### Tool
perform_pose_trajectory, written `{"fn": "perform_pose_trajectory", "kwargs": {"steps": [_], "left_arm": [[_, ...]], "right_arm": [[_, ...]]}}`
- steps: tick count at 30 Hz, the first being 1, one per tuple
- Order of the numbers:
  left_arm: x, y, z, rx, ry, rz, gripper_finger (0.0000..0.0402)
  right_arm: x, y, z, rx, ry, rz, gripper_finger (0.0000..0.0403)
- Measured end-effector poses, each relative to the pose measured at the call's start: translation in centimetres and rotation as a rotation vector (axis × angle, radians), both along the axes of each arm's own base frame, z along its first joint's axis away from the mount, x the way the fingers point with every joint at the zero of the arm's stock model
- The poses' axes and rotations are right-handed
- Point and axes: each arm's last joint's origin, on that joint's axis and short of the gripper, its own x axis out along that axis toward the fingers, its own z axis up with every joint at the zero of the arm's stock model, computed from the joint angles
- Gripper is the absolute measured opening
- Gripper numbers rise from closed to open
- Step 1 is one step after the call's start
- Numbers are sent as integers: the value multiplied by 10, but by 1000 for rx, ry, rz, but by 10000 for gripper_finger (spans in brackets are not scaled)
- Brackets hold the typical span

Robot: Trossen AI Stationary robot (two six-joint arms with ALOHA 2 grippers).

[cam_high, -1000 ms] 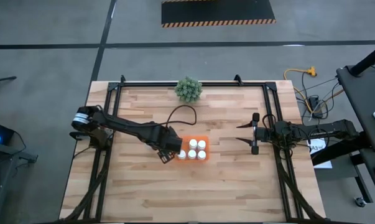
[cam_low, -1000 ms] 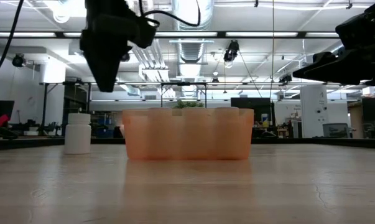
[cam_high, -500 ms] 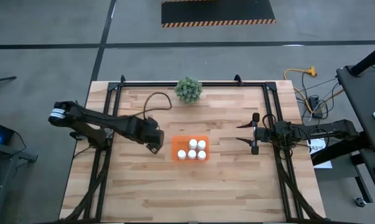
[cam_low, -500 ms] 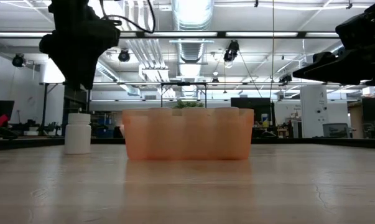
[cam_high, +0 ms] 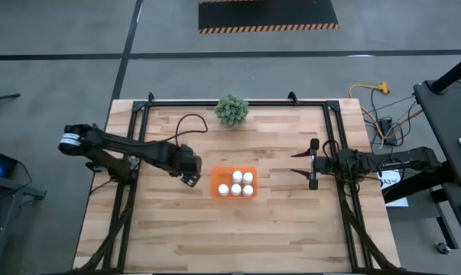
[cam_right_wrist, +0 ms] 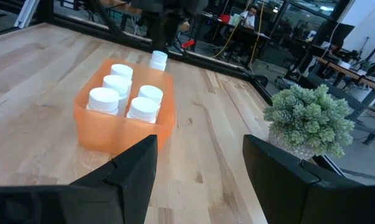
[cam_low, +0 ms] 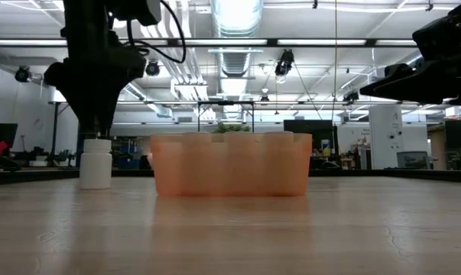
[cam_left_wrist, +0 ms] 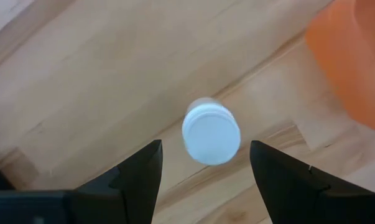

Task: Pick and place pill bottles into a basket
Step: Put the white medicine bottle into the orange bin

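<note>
I'm hovering the left gripper [cam_left_wrist: 203,163] right above the last loose pill bottle [cam_left_wrist: 211,131], fingers spread wide on either side of its white cap and gripping nothing. Since a second ago I've pulled this arm away from the orange basket [cam_high: 215,180] and sunk it lower; in the low view it's now sitting almost on the bottle [cam_low: 96,163]. That bottle is standing upright on the table [cam_high: 253,229], just beside the basket, which is holding five bottles [cam_right_wrist: 119,87]. The right gripper [cam_high: 310,166] is waiting unchanged, open and empty, well to the basket's other side.
</note>
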Motion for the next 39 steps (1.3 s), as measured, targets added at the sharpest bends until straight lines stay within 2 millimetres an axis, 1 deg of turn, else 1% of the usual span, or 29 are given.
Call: {"fn": "perform_pose_trajectory", "kwargs": {"steps": [3,10,28,32,35,39], "left_arm": [[1,0,-5,0,10,-2,224],[6,0,-8,1,4,-5,224],[16,1,-29,12,98,-31,224],[19,0,-33,13,112,-61,223],[21,0,-35,10,109,-82,205],[23,-1,-33,-9,96,-106,148]], "right_arm": [[0,0,0,0,0,-1,226],[0,0,0,0,0,0,226],[0,0,0,0,1,0,226],[0,0,0,0,1,0,226],[0,0,0,0,1,0,226],[0,0,0,0,1,0,226]]}}
